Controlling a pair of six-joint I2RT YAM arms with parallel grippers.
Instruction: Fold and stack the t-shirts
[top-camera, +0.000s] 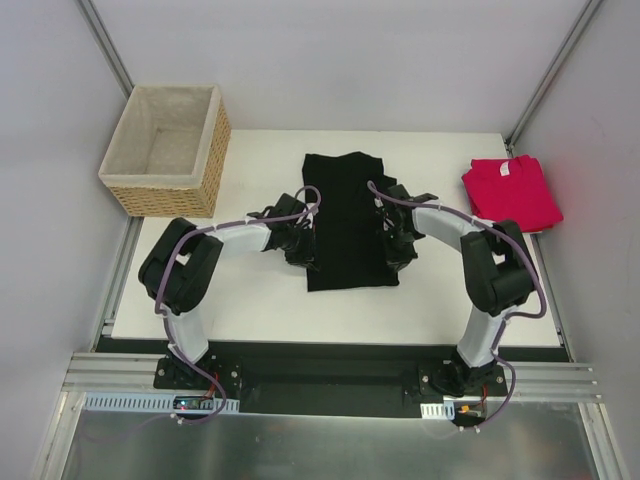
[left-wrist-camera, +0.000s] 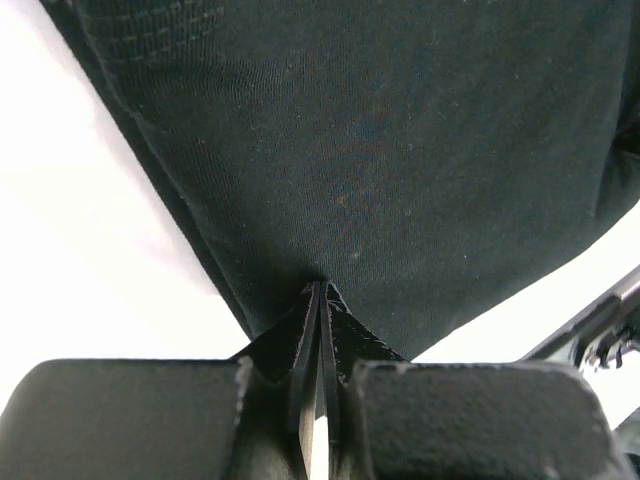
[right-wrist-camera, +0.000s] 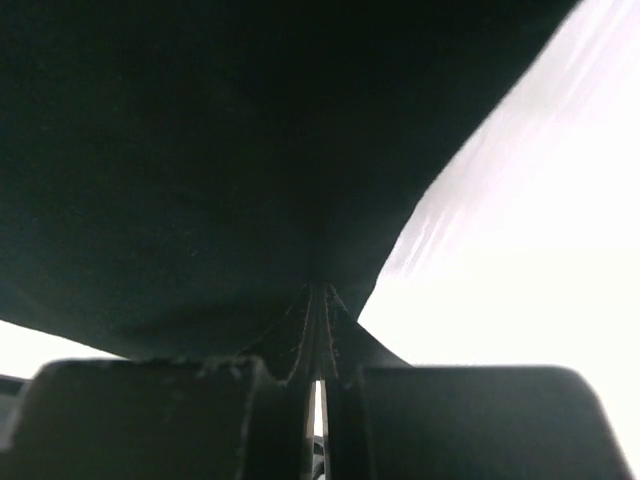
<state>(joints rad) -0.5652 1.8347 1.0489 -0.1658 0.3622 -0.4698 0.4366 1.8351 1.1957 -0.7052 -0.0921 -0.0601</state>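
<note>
The black t-shirt lies in the middle of the white table as a long narrow strip, print hidden. My left gripper is at its left edge near the front, jaws shut, with the black cloth pinched at the fingertips. On the strip's right edge my right gripper is shut on the dark cloth in the same way. The pinkish-red t-shirt lies folded at the table's back right corner, apart from both grippers.
A wicker basket with pale lining stands at the back left corner, partly off the table. Grey walls close in on both sides. Purple cables run along both arms.
</note>
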